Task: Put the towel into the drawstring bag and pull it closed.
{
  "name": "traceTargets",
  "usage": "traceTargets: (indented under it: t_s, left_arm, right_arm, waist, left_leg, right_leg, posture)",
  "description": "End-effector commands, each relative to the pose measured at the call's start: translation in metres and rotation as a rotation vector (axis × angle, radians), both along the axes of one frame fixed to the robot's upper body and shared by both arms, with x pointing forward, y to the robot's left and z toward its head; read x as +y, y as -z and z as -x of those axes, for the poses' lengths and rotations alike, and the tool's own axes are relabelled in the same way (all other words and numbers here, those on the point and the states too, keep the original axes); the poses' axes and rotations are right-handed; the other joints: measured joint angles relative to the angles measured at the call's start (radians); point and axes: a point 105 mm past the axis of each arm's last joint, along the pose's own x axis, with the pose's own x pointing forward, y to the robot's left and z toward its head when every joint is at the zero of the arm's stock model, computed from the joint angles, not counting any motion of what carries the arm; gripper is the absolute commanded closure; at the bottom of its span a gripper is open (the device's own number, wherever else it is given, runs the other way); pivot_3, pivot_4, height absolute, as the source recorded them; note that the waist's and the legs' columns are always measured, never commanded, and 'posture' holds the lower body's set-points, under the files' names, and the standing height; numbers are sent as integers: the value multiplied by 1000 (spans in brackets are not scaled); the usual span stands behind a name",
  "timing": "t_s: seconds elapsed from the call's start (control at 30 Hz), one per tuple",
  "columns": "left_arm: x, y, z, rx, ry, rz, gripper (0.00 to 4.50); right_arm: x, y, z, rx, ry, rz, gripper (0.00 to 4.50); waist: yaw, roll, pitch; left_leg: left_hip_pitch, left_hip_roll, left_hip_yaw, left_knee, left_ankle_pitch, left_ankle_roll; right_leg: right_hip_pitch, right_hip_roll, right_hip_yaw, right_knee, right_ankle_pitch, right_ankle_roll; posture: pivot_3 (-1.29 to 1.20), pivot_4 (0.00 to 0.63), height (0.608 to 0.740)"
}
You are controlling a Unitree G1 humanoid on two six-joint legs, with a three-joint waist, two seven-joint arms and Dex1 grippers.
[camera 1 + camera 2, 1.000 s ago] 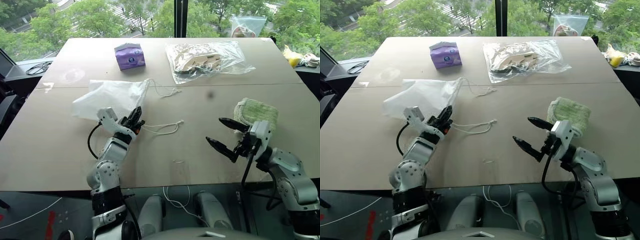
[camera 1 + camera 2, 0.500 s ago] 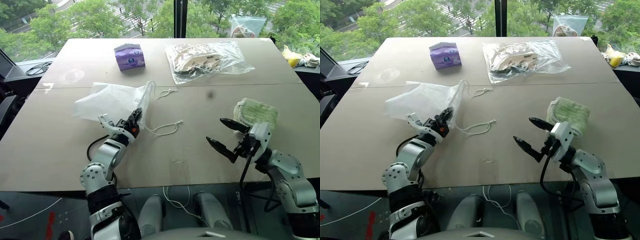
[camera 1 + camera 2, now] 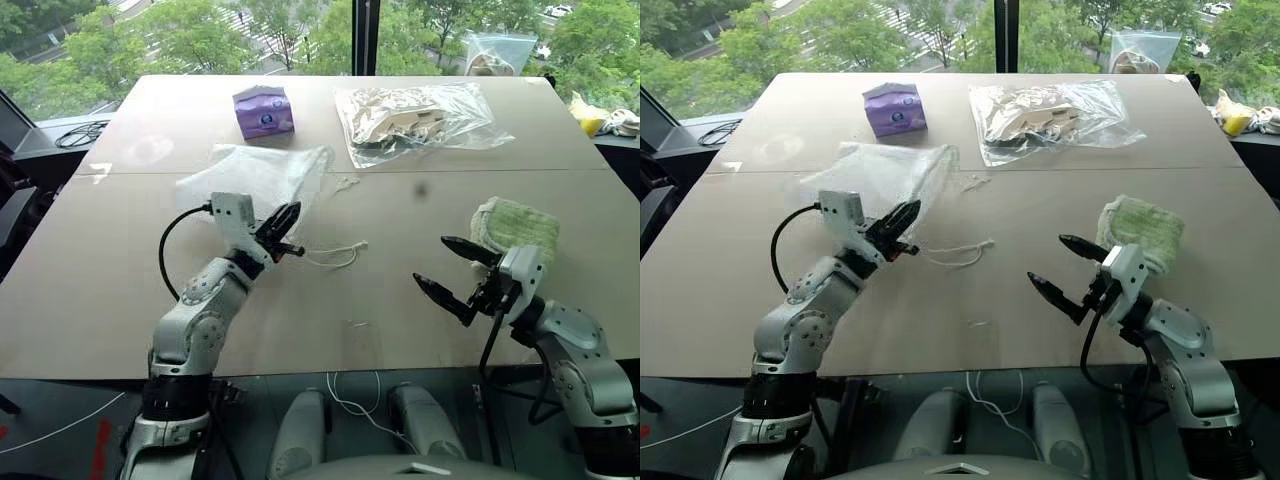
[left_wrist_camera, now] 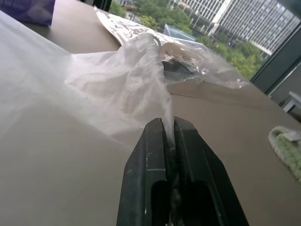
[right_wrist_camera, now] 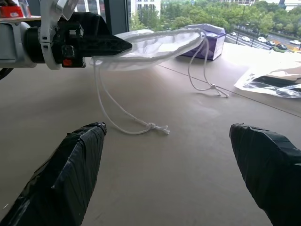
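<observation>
we are at the bag-opening step: our left gripper [image 3: 289, 232] is pinched tight on the rim of the drawstring bag [image 3: 255, 175], lifting that edge off the table [image 3: 400, 300] so the translucent fabric hangs in a slack hood with its mouth facing the middle of the table. one cord [image 3: 335, 255] trails from the rim down to the tabletop and ends in a knot. our right gripper [image 3: 455, 272] hovers with its jaws spread wide and nothing between them. the towel [image 3: 515, 225] lies flat on the table just beyond that gripper, well apart from the bag and not yet picked up.

next, we judge, the right gripper has to turn toward the towel, close on its thick edge and carry it across to the mouth, while the left hand holds the rim up. the fabric is thin and limp, so the mouth may sag shut before the towel arrives.
</observation>
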Motion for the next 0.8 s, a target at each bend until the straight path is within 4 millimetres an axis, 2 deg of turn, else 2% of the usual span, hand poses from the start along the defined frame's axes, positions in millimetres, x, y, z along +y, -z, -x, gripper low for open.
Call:
traceTargets:
  t_s: [0.03, 0.13, 0.17, 0.27, 0.3, 0.37, 0.4, 0.47, 0.53, 0.67, 0.73, 0.8]
  left_arm:
    - [-8, -47, 1, -363, -46, -310, 4404]
    - [4, -69, -5, -508, -162, -438, 4404]
    - [11, -70, -9, -514, -206, -473, 4404]
    - [27, -45, -23, -456, -298, -691, 4404]
    - [34, -49, -25, -487, -362, -752, 4404]
    - [31, -88, -22, -625, -431, -736, 4404]
    - [29, -97, -22, -657, -439, -720, 4404]
    - [25, -91, -28, -609, -415, -699, 4404]
    - [24, -74, -34, -531, -402, -662, 4404]
    - [22, -72, -34, -484, -406, -573, 4404]
    - [21, -70, -35, -472, -399, -567, 4404]
    - [21, -67, -36, -459, -399, -560, 4404]
  right_arm:
    - [-5, -14, -2, -48, 18, -26, 0]
    - [-11, -20, -7, -68, 60, -48, 0]
    - [-15, -25, -11, -83, 91, -68, 0]
    - [-31, -40, -27, -131, 232, -110, 0]
    - [-36, -43, -32, -145, 280, -117, 0]
    - [-59, -46, -48, -134, 457, -93, 0]
    - [-65, -46, -53, -122, 512, -92, 0]
    - [-80, -46, -61, -76, 627, -101, 0]
    - [-102, -36, -70, 17, 774, -5, 0]
    - [-138, -27, -71, 108, 993, 97, 0]
    - [-150, -19, -68, 173, 1063, 120, 0]
    - [-152, -10, -66, 233, 1074, 143, 0]
  waist:
    - [1, 0, 0]
    - [0, 0, 0]
    - [-2, 0, 0]
    - [-7, 0, 0]
    - [-6, 0, 0]
    - [-4, 0, 1]
    - [2, -2, 2]
    - [12, -2, 2]
    - [17, 0, 1]
    - [20, 1, 0]
    - [19, 1, 0]
    - [16, 1, 0]
  left_leg:
    - [0, 0, 0, 0, 0, 0]
    - [0, 0, 0, -1, 0, 0]
    - [0, 0, 0, -2, 0, 0]
    - [1, 0, 0, -3, 0, 0]
    - [1, 0, 0, -3, 0, 0]
    - [1, 0, 0, -3, 0, 0]
    - [0, 0, -1, -3, 0, 0]
    - [-2, 0, -2, -3, 0, 0]
    - [-1, 0, -1, -3, 0, 0]
    - [-1, -1, 0, -5, 0, 0]
    - [-3, -1, -1, -6, 0, 0]
    - [-3, 0, -1, -6, 0, 0]
  right_leg:
    - [0, 0, 0, 0, 0, 0]
    - [0, 0, 0, 0, 0, 0]
    - [0, 0, 0, 0, 0, 0]
    - [0, 0, 0, 0, 0, 0]
    - [0, 0, 0, 0, 0, 0]
    - [0, 1, -1, 0, 0, 0]
    - [-1, 0, -1, 0, 0, 0]
    - [-1, 0, -2, 0, 0, 0]
    - [-1, -1, -2, 0, 0, 1]
    - [-2, -2, -1, 0, 2, 3]
    - [-4, -1, -1, 0, 3, 4]
    - [-5, 0, -1, 2, 3, 4]
  posture:
    - [0, 150, 740]
    - [0, 150, 740]
    - [0, 150, 740]
    - [0, 150, 740]
    - [0, 150, 740]
    - [0, 150, 740]
    - [0, 150, 740]
    - [0, 150, 740]
    - [0, 150, 740]
    - [0, 150, 740]
    - [0, 150, 740]
    - [0, 150, 740]
